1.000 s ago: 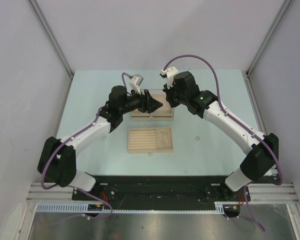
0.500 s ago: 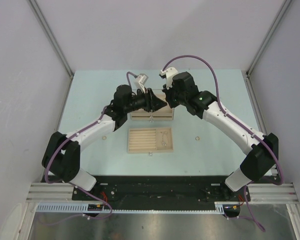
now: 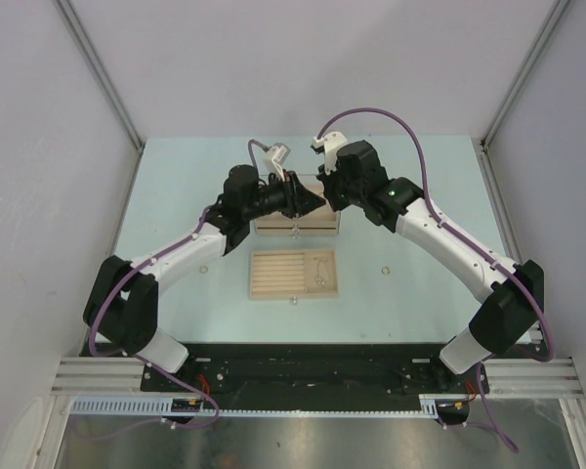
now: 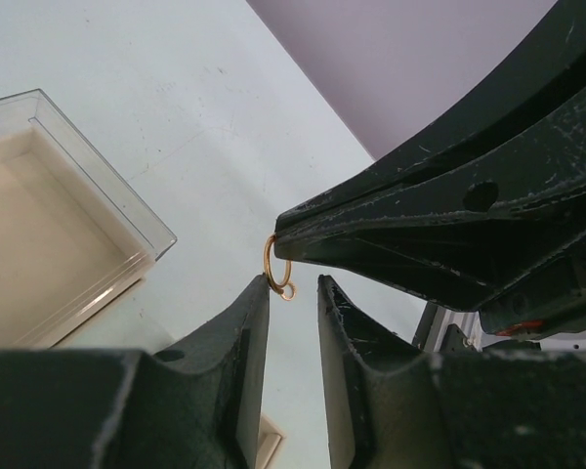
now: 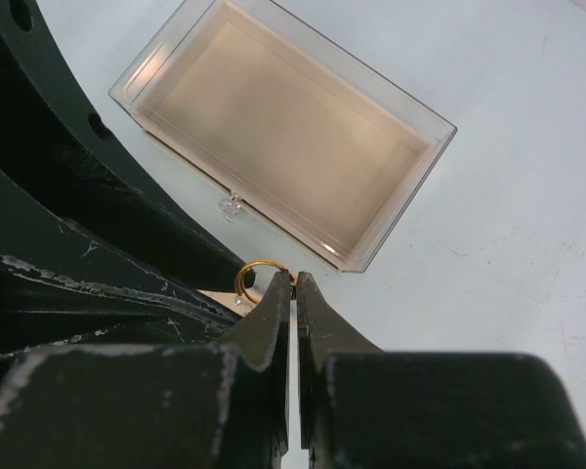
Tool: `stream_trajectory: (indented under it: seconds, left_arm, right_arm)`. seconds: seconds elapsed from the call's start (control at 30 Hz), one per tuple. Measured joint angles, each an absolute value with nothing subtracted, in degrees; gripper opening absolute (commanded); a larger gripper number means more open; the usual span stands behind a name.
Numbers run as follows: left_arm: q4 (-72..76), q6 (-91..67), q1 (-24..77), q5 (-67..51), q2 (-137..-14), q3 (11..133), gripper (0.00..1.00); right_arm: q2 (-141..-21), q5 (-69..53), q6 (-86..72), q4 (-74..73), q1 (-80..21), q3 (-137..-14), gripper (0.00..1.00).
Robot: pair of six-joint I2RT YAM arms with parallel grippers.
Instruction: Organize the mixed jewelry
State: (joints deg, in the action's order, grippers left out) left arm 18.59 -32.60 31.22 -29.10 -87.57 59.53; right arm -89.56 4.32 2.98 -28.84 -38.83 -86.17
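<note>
Right gripper (image 5: 294,281) pinched tight on gold ring (image 5: 257,274), above clear box (image 5: 402,200), far centre. Left gripper (image 4: 292,288) has swung right to meet it; jaws narrowed, part open, ring at their tips, ungripped.

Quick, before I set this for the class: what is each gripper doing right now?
Left gripper: open, jaws apart, nothing clamped.
Right gripper: shut, holding the gold ring at its fingertips.

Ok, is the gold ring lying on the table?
No, the shut right jaws pinch the gold ring above the table.
</note>
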Motion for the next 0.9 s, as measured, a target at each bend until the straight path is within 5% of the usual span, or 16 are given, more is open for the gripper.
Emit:
stream_trajectory:
  seconds: [0.53,0.9]
  left_arm:
    - [18.7,-32.58,31.22,-28.69,-87.77,59.7,0.3]
    - [18.76,-32.47,31.29,-28.62,-88.03,59.7,0.41]
  right_arm:
    - [-89.56,4.54,2.98,-28.82,-38.83,-86.17,0.0]
    - [-89.56,3.73,2.98,-28.82,-38.96,-86.15,0.0]
